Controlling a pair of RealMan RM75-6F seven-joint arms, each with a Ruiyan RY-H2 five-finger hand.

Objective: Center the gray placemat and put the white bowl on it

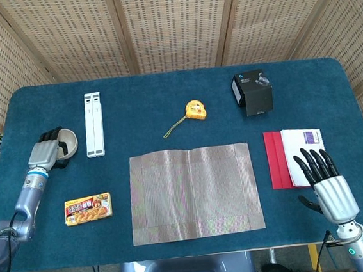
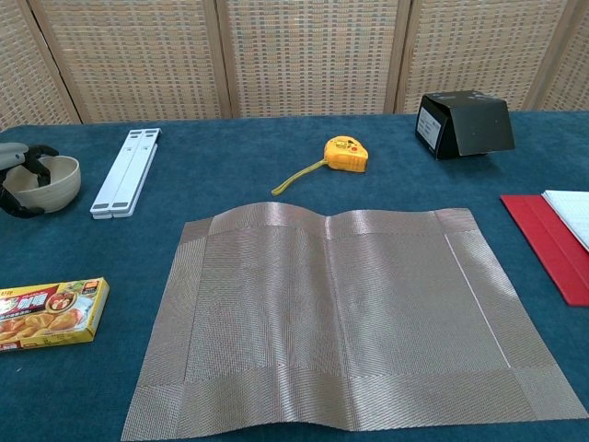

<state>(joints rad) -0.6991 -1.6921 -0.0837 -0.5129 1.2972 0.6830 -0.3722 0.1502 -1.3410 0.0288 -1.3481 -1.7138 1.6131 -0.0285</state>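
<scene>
Silver-backed hand [image 1: 332, 193] (black fingers), blue-ringed wrist, grey forearm

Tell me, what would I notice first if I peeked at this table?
Probably the big gray placemat, lying flat in the middle near the front edge. Then the robot's left hand, far left, with its fingers curled around the white bowl. A bright yellow tape measure sits behind the mat, and the right hand hovers open at the front right corner.
</scene>
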